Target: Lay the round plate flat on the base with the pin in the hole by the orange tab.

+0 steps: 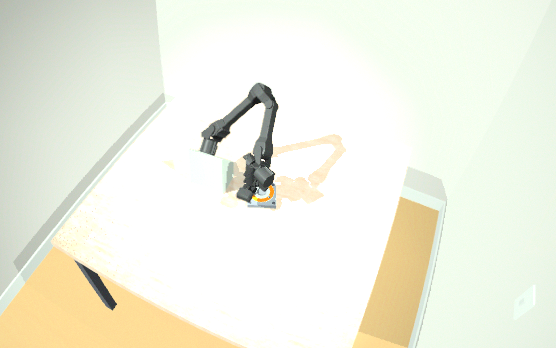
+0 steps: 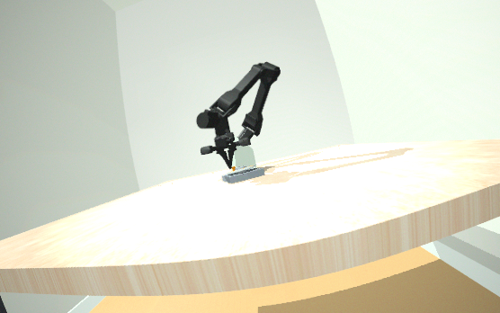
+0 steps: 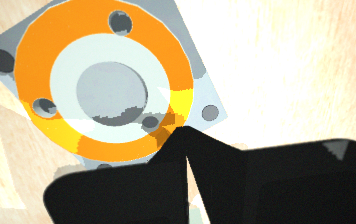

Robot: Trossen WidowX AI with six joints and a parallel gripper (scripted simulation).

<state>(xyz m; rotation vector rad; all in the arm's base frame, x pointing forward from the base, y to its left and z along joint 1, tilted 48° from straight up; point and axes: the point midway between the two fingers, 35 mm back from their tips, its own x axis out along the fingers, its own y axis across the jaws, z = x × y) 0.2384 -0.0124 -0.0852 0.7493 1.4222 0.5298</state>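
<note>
Pressing down at the plate's rim, gripper (image 3: 186, 131) closed on nothing, fingertips pinched into one point. Tip set at the outer edge of the orange ring, just beside the darker tab (image 3: 167, 126) and the small hole (image 3: 150, 121) next to it; contact likely but not certain from these views. Plate (image 3: 102, 82) seated over the grey post (image 3: 111, 91) at centre of the square base (image 3: 206, 100), two further holes visible in the ring. Pin not distinguishable; whether it lies under the plate cannot be told. Seen from outside, arm folded steeply over the base (image 2: 243, 174) on the table (image 2: 315, 211), tip low at the plate's near edge. Step judged in hand: nudging the rim to rotate the plate about the post. Next move calls for a short sideways sweep along the rim until the hole drops over the pin, then a clean lift away, leaving the plate flat and untouched.
</note>
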